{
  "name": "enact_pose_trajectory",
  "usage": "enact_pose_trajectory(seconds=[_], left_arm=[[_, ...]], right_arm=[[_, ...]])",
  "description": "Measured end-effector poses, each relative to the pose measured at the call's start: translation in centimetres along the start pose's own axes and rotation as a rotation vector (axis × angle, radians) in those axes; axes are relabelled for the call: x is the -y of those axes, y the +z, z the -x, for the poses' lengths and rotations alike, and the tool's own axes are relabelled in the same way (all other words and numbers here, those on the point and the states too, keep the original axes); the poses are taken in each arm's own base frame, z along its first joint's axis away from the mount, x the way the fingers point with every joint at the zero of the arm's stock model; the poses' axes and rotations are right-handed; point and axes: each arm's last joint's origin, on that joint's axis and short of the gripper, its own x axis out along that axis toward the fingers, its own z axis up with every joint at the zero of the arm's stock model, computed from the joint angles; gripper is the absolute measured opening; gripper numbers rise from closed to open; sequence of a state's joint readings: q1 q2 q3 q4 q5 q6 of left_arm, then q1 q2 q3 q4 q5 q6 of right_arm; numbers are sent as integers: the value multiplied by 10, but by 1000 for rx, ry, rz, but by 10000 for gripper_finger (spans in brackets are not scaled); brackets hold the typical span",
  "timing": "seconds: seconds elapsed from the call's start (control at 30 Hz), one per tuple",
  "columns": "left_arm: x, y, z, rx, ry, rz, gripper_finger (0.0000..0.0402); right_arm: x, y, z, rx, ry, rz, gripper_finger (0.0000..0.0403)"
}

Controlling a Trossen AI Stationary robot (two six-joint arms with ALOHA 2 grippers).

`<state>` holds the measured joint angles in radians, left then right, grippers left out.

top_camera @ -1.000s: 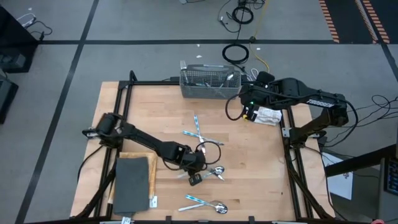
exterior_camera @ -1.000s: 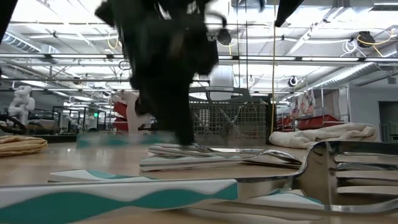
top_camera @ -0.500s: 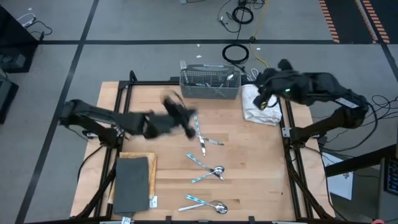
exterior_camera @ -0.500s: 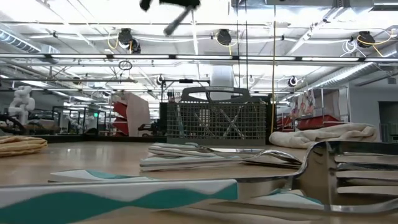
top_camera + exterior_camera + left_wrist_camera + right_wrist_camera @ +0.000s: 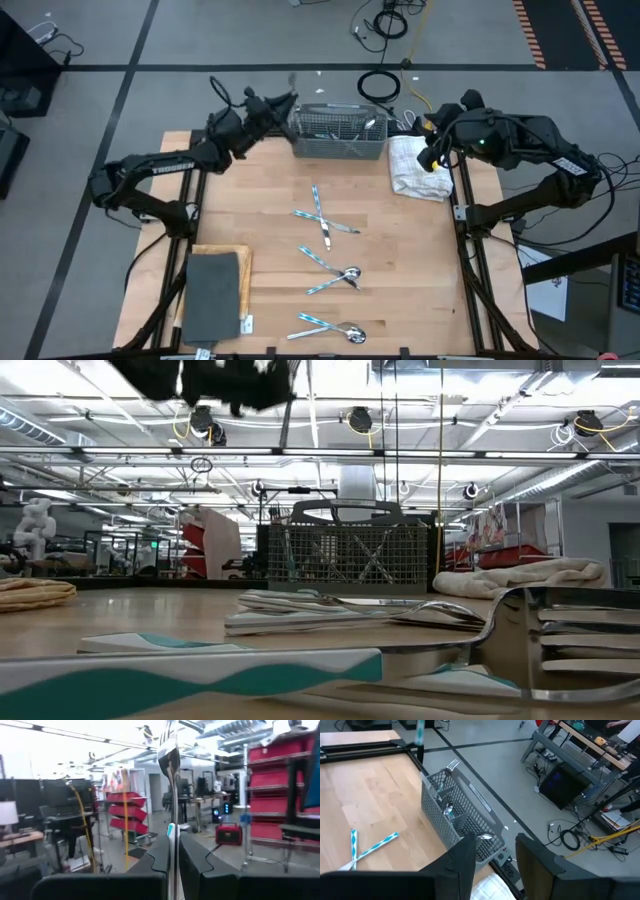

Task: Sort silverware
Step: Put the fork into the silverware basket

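My left gripper hangs in the air past the table's far edge, just left of the grey mesh caddy, shut on one piece of silverware. That piece's shiny end sticks out ahead of the fingers. Several more pieces of silverware lie flat on the wooden table: a crossed pair, spoons and another pair. The caddy holds a few pieces upright. My right gripper is open and holds nothing, high above the white towel. My left gripper pinches the piece's blue-and-white handle between its two fingers. The fingers lie along the piece and point about level toward the caddy, slightly upward. The metal end reaches out beyond the fingertips. The piece is lifted clear of the table.
A grey pad on a wooden board lies at the table's near left corner. The towel sits at the far right, beside the caddy. Black frame rails run along the table's sides. Cables lie on the floor beyond.
My left gripper has risen from the spoons near the table's middle, carrying one piece, and swung to the far edge beside the caddy. It tipped from pointing down to about level. My right gripper has drawn back up and toward the right edge, over the towel.
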<state>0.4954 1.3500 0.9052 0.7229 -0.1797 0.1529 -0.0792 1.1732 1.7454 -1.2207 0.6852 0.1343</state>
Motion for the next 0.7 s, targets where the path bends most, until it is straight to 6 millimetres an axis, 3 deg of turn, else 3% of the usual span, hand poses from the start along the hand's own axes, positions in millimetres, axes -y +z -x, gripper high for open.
enact_pose_trajectory(seconds=[0.2, 0.5, 0.7], left_arm=[[-43, -46, -1, 91, -31, 67, 20], [-64, -114, -15, 51, -103, 98, 20], [-73, -137, -16, 73, -128, 154, 20]], right_arm=[[-2, 2, -2, 7, 3, -5, 128], [-10, 10, -11, 34, 5, -21, 128], [-18, 11, -20, 11, 2, -2, 128]])
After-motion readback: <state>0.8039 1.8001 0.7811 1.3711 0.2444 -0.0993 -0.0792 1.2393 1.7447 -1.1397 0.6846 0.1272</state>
